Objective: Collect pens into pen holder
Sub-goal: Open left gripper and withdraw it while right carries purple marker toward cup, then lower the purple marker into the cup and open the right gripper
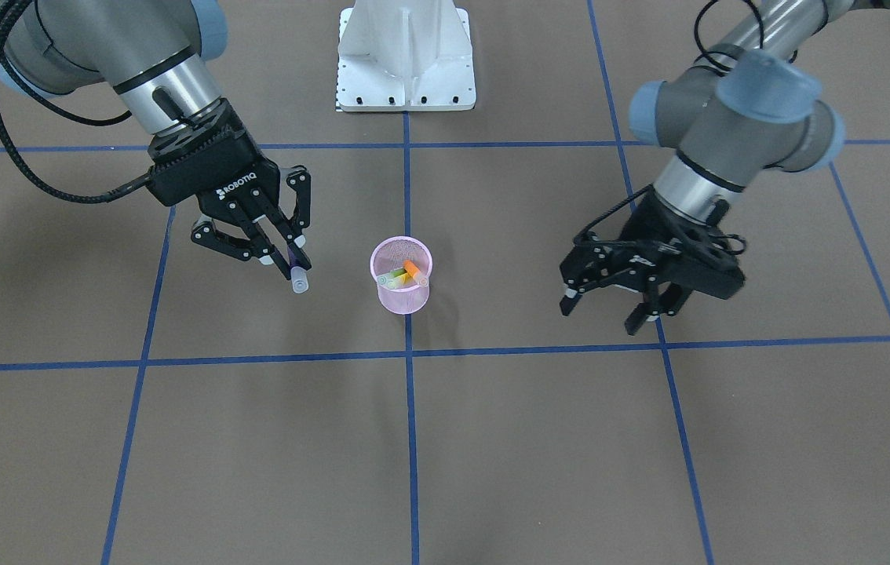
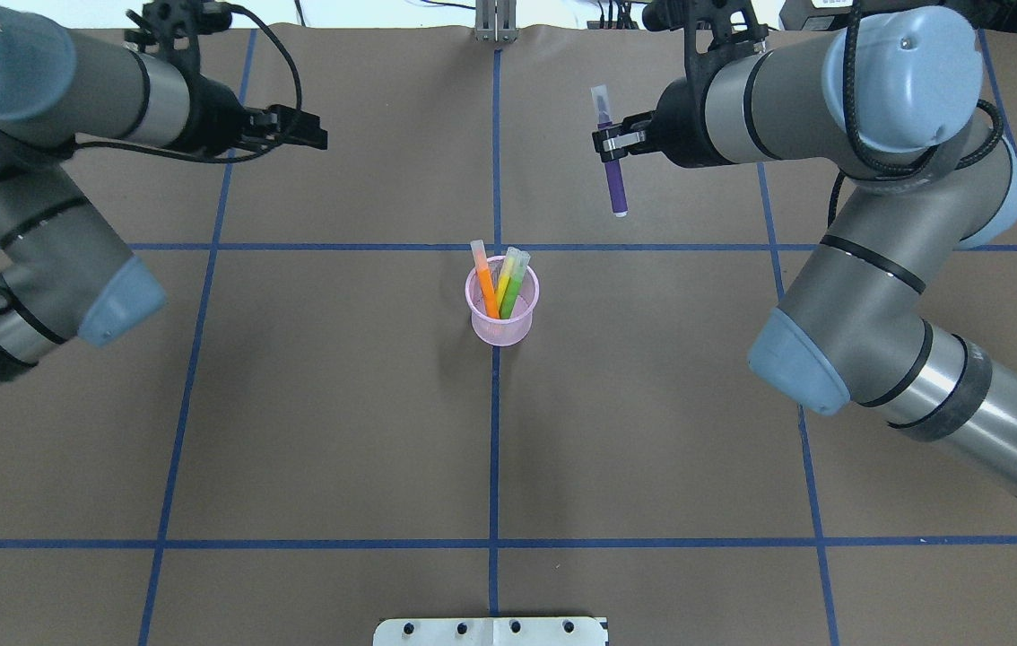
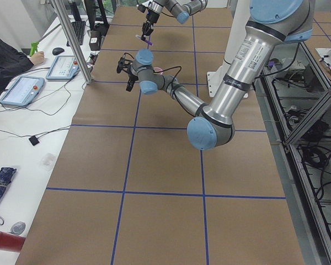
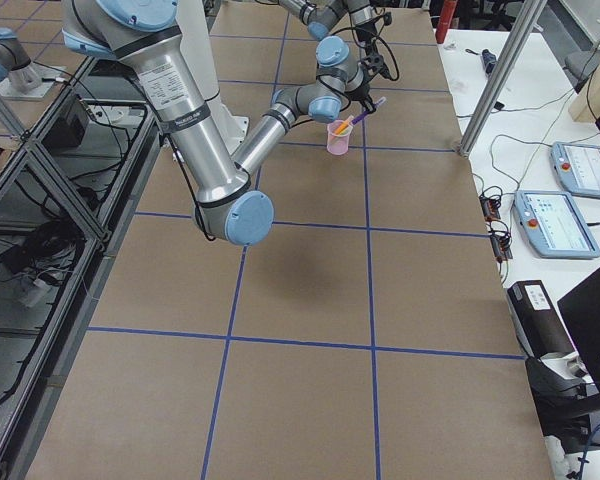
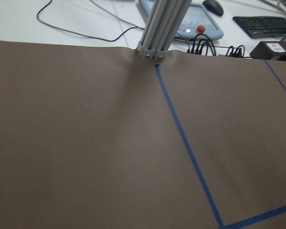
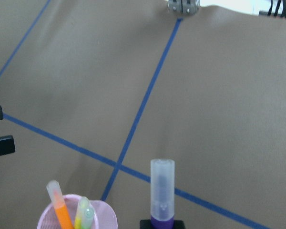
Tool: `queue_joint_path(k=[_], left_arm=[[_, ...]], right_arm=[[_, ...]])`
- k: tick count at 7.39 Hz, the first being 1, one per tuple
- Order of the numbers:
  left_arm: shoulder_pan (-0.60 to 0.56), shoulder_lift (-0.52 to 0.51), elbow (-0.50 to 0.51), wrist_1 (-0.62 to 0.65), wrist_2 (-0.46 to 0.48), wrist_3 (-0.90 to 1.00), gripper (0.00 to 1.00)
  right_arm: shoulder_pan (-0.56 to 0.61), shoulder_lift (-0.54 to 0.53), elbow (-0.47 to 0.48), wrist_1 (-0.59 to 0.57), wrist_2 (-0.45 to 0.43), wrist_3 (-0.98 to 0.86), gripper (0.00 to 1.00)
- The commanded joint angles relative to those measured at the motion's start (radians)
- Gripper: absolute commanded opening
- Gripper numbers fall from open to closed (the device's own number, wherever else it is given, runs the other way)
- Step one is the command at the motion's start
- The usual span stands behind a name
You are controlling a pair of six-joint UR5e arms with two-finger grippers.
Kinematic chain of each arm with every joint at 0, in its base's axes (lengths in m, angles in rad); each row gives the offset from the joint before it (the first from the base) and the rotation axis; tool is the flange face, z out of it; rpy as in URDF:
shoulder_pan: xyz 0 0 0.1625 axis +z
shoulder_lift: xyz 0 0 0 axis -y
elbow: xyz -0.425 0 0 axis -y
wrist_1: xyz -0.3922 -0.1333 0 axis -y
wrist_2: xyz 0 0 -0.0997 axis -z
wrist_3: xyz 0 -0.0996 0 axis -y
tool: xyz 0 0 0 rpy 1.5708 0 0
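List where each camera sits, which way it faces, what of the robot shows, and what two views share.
Front: across the table, facing the robot, steeply down; right arm at left.
Overhead: behind the robot, looking forward and down; left arm at left.
Left side: table's end, looking along it; left arm nearest.
Right side: opposite end; right arm nearest.
Left wrist: bare table ahead; no robot parts.
Right wrist: its fingers hold the purple pen, pen holder beside.
Shared: front and overhead show both too.
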Motion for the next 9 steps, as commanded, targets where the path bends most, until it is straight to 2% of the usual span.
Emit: queue_joint_path(k=[1, 3, 4, 5, 7, 9], left_arm=[[-0.114, 0.046, -0.039, 0.19, -0.144, 0.143, 0.99], [-0.128, 0.08, -0.047, 0.19, -0.144, 0.171, 0.99], [-0.128, 0.08, -0.042, 0.19, -0.143, 0.173, 0.99], [-0.128, 0.081, -0.041, 0.19, -0.139, 0.173, 0.99], [-0.128, 0.083, -0.034, 0.19, -0.135, 0.173, 0.99], [-0.128, 0.084, -0.019, 0.19, -0.133, 0.196, 0.99]], right_arm=[[-0.111, 0.001, -0.007, 0.105, -0.195, 0.0, 0.0], [-0.287, 0.008, -0.009, 0.134, -0.495, 0.009, 0.0], [-0.344, 0.0, -0.015, 0.168, -0.577, 0.009, 0.0], [-0.363, 0.004, -0.056, 0.215, -0.622, 0.009, 0.0], [-0.364, 0.012, -0.159, 0.335, -0.627, 0.01, 0.0], [-0.367, 0.012, -0.181, 0.343, -0.627, 0.009, 0.0]])
